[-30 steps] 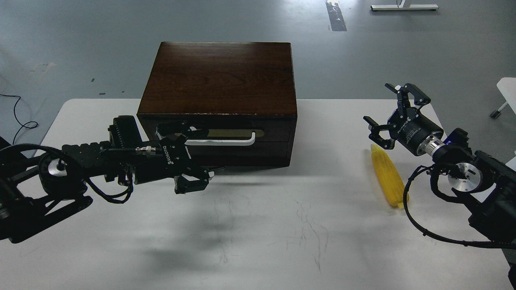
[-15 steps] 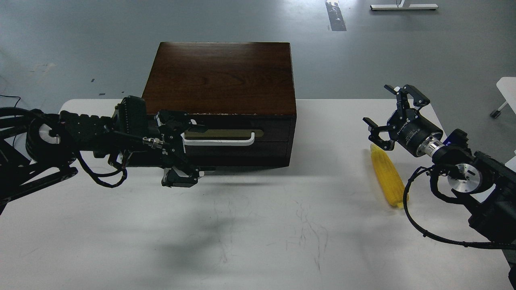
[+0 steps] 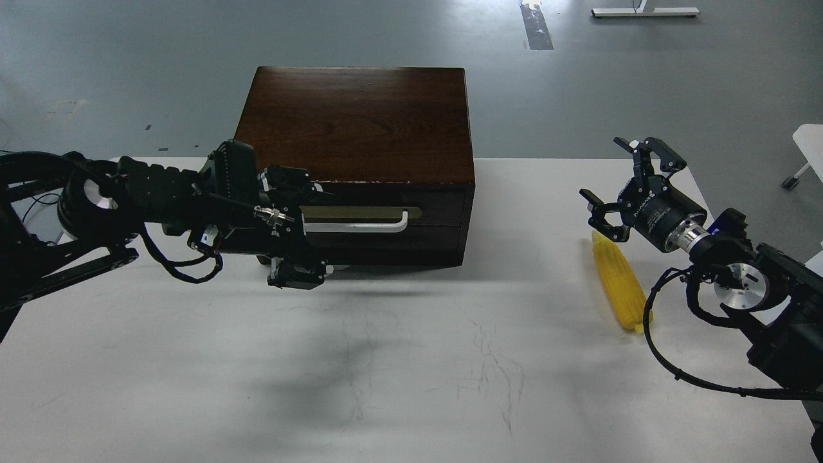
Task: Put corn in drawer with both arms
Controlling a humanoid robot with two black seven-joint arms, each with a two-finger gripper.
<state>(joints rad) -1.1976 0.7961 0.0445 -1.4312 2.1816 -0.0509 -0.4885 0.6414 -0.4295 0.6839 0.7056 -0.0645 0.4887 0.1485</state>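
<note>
The dark brown wooden box [image 3: 353,122] stands at the table's back centre. Its drawer [image 3: 437,212] is shut, with a white bar handle [image 3: 360,225] on a brass-coloured plate. My left gripper [image 3: 318,231] is open at the drawer's front, its fingers above and below the handle's left end, not closed on it. The yellow corn [image 3: 618,283] lies on the table at the right, narrow end pointing away from me. My right gripper [image 3: 620,177] is open and empty, just above and behind the corn's far end.
The white table [image 3: 411,360] runs from the box to the near edge. A black cable [image 3: 669,366] loops from my right arm down beside the corn. A white object [image 3: 810,138] stands off the table at the far right.
My left arm has turned the open gripper, which is still at the handle's left end. My right gripper and the corn have barely moved.
</note>
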